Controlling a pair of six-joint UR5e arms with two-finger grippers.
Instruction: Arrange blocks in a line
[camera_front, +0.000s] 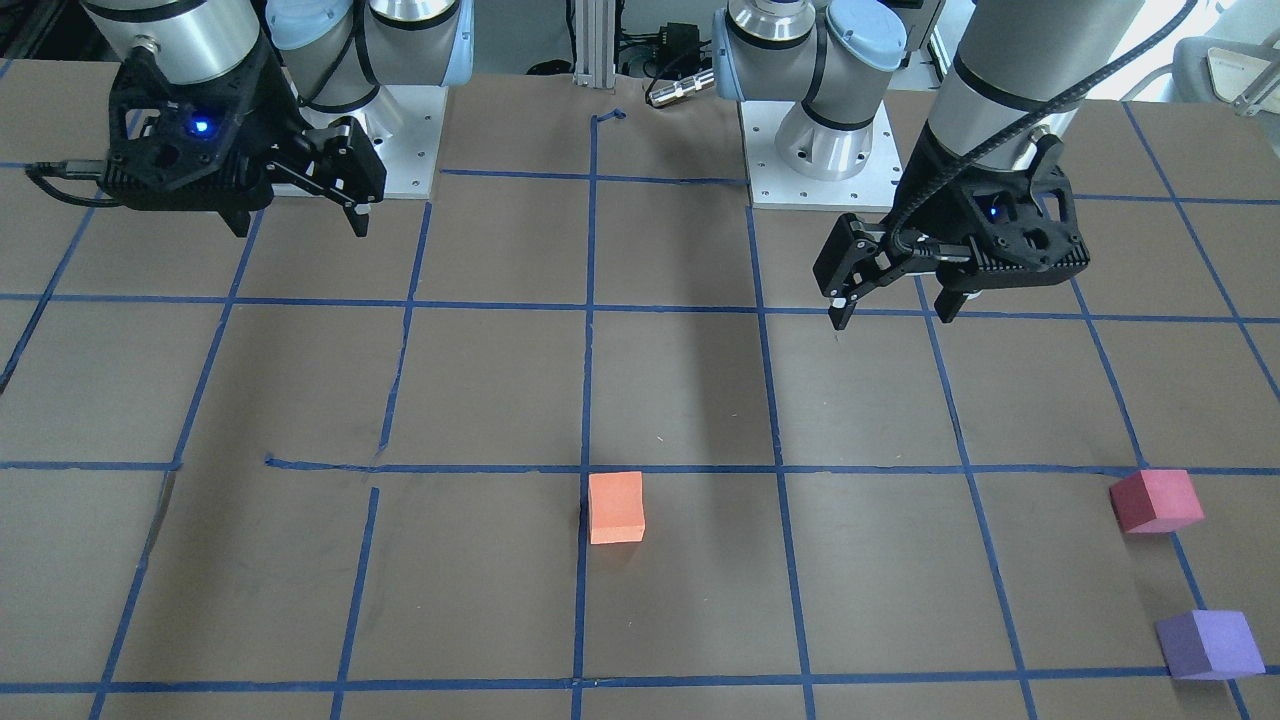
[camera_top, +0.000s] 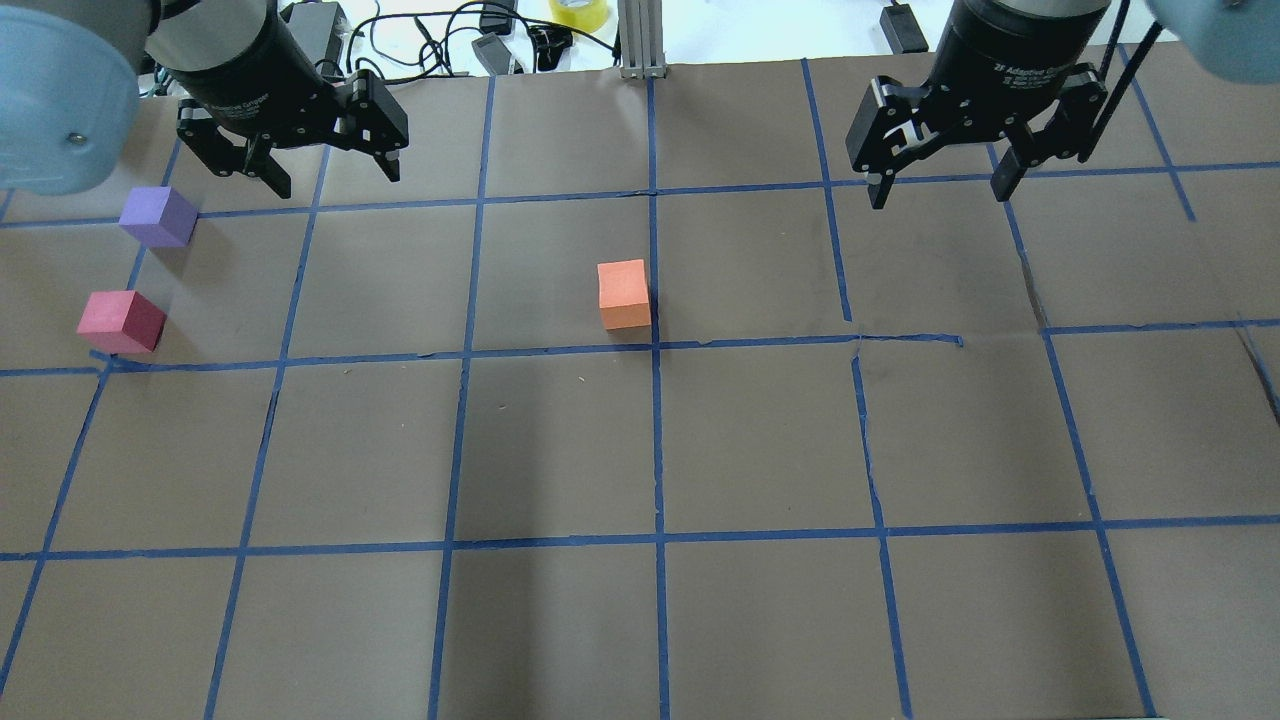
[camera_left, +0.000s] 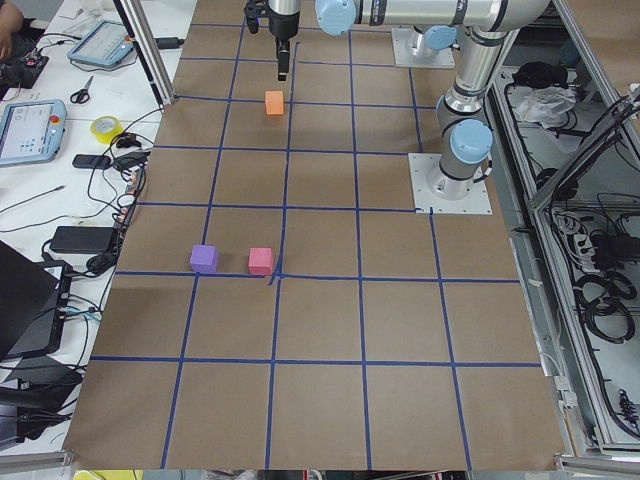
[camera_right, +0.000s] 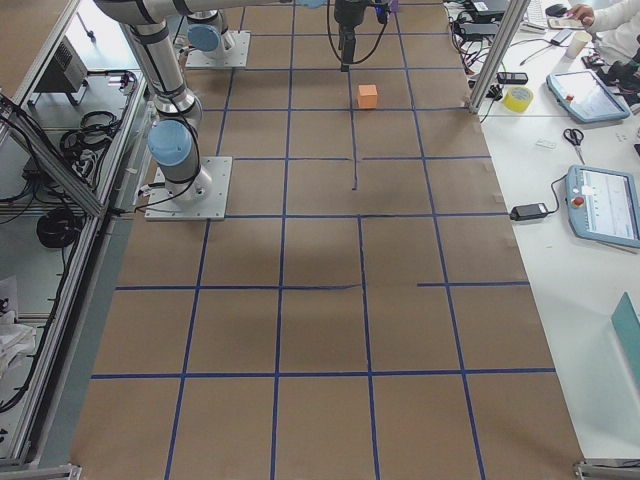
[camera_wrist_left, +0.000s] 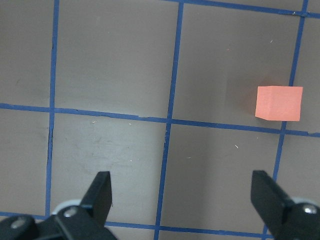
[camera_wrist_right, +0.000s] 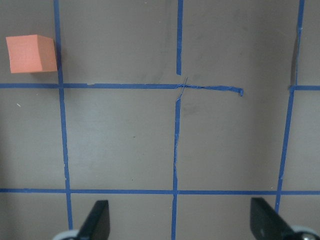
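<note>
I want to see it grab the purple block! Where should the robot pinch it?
Probably from straight above, with the open left gripper, the nearer one. The purple block sits flat on the table, so its top is free and its flat opposite sides suit two fingers. Pinching the sides not facing the red-pink block keeps fingers clear of it.

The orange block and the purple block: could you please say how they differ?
Colour aside, the orange block sits centrally, the purple block far out on the robot's left. The orange block stands alone; the purple block has the red-pink block close by. Both are similar-sized cubes, ungripped.
</note>
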